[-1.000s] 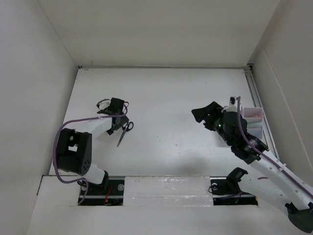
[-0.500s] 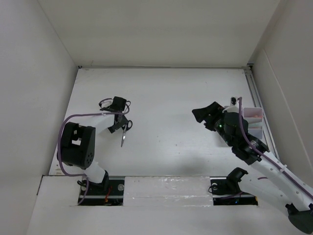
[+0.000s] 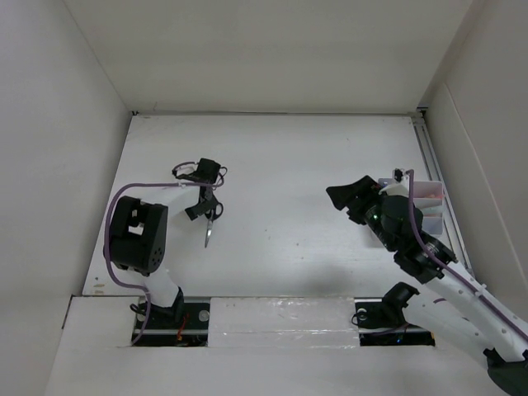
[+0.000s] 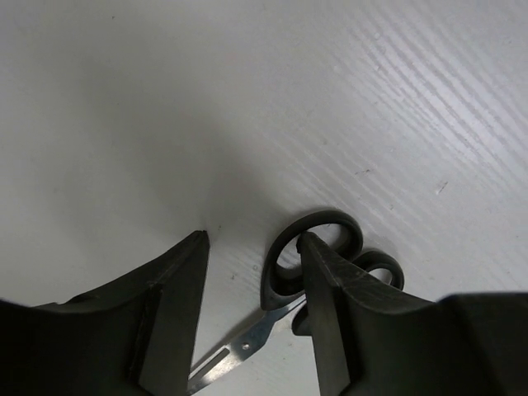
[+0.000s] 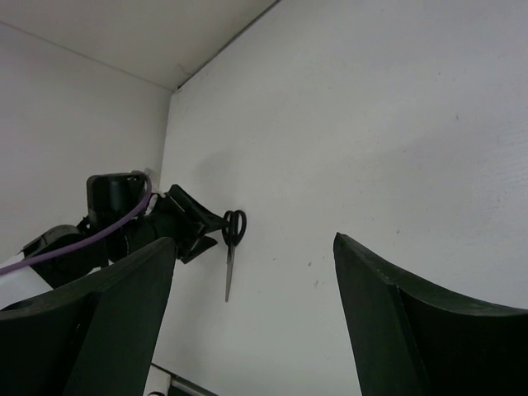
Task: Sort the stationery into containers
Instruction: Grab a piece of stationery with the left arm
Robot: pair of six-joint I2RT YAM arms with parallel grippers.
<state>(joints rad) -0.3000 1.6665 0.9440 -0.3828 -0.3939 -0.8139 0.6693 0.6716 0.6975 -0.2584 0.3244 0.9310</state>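
We find the black-handled, steel-bladed scissors [image 3: 210,224] lying flat on the left side of the white counter [image 3: 289,157], handles away from the arm bases and closed blades toward them. They are well apart from the translucent white divided plastic organiser [image 3: 431,198] at the far right edge. The left fingers [image 4: 177,313] hang low over them, parted to a middling gap. In the left wrist view the shank lies between the 2 fingers, 1 finger sits against a handle loop and the other is clear of the metal, so nothing is clamped yet. The right fingers [image 5: 124,313] stand wide with nothing between them, near the organiser. We judge the scissors light, rigid and thin, with smooth blades that could slip or pivot in a pinch. The thicker place where handles meet shank looks the better hold, close to the balance point. Lying so flat, they may skid on the smooth counter as the fingers close.
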